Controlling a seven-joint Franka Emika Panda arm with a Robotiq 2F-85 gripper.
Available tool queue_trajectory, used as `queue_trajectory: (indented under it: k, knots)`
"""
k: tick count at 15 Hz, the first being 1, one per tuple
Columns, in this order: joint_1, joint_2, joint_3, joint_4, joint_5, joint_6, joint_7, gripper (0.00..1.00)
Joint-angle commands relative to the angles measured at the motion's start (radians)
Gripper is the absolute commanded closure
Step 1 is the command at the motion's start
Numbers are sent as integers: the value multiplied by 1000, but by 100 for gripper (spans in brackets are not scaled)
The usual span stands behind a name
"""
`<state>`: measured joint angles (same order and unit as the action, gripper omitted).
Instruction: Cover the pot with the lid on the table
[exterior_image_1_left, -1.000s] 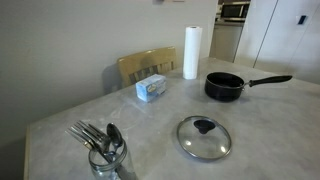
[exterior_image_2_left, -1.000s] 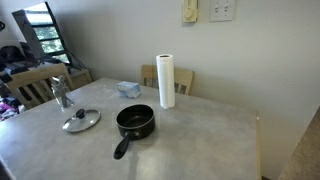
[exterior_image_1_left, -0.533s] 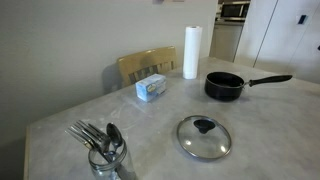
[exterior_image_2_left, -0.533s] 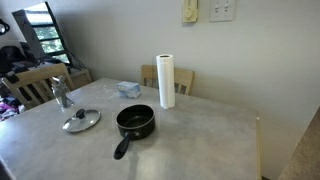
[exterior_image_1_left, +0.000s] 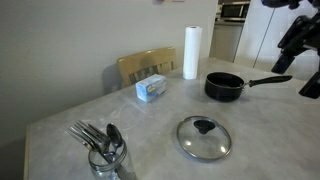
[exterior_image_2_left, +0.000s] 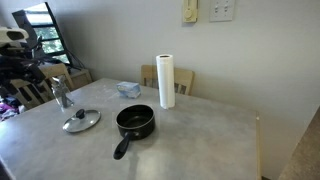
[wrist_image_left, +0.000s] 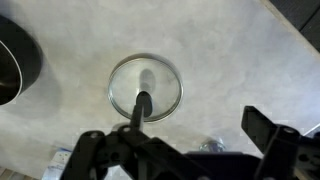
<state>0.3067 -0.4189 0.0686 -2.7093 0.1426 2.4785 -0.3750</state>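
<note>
Home kitchen-dining corner — stone-look table (exterior_image_1_left: 150, 125), wooden chair (exterior_image_1_left: 145, 62), paper towel roll (exterior_image_1_left: 191, 50), jar of cutlery (exterior_image_1_left: 106, 160), pot (exterior_image_1_left: 225, 86)

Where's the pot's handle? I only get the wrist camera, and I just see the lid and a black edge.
Observer: The pot has a long straight handle that sticks out to the side, clear of the lid.
Operator: Is anything inside it?
Observer: Seen from an exterior view, it looks empty.
Operator: Is anything tall near it?
Observer: Yes, a paper towel roll stands upright beside the pot, not touching it.
</note>
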Motion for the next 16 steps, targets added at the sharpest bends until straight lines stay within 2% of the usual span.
queue_trajectory:
  k: [1, 3, 8, 14, 15, 16]
  knots:
    - [4, 5, -3, 3, -2, -2, -1, 0]
    - [0, 14, 10, -19, -35, 50, -13, 0]
    - [-28, 169, 26, 15, -167, 174, -10, 0]
    - [-28, 416, 41, 107, -185, 300, -13, 0]
    - [-31, 431, 48, 127, -184, 292, -15, 0]
    - [-34, 351, 55, 66, -167, 274, -2, 0]
